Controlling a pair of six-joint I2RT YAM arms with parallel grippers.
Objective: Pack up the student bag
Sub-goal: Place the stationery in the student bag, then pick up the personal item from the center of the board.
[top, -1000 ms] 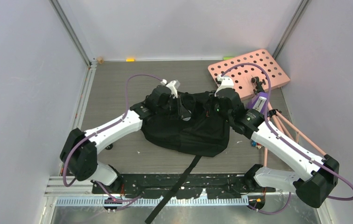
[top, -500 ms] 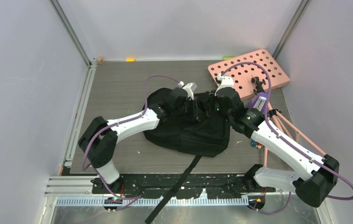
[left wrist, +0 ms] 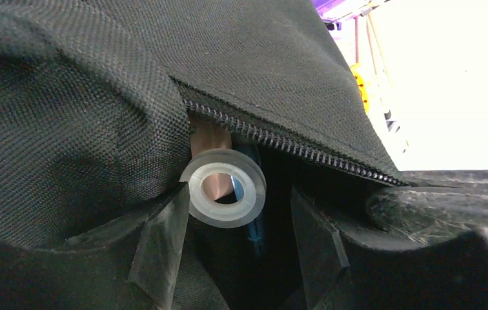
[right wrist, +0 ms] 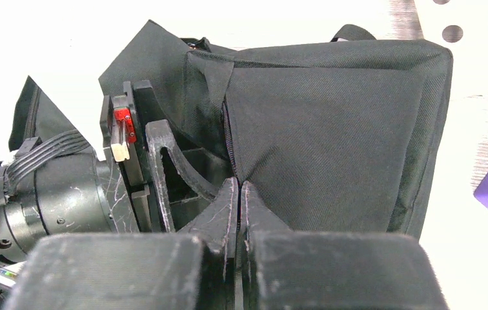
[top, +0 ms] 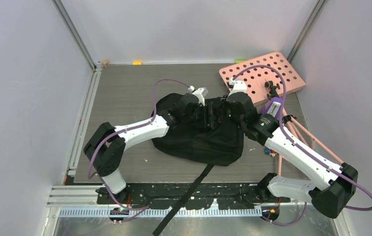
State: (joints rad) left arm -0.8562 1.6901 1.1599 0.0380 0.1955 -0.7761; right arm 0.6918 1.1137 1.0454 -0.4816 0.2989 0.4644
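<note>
The black student bag (top: 199,140) lies mid-table, with its long strap (top: 189,194) trailing toward the near edge. My right gripper (right wrist: 238,186) is shut on the fabric edge of the bag (right wrist: 332,148) beside the zipper and holds the flap up; it also shows in the top view (top: 223,113). My left gripper (left wrist: 235,248) is open, its jaws wide apart at the mouth of the zippered opening (left wrist: 280,145). A clear tape roll (left wrist: 225,194) sits just inside the opening, beside the left finger's tip and not gripped. A blue item shows behind it in the dark interior.
A pink board with round holes (top: 263,76) lies at the back right. A purple item (top: 273,106) and thin pink rods (top: 299,132) lie right of the bag, by my right arm. A small yellow piece (top: 137,62) sits at the back wall.
My left arm has swung right and pushed its gripper into the bag's opening, next to the right gripper. The right gripper has kept its hold on the bag edge.
</note>
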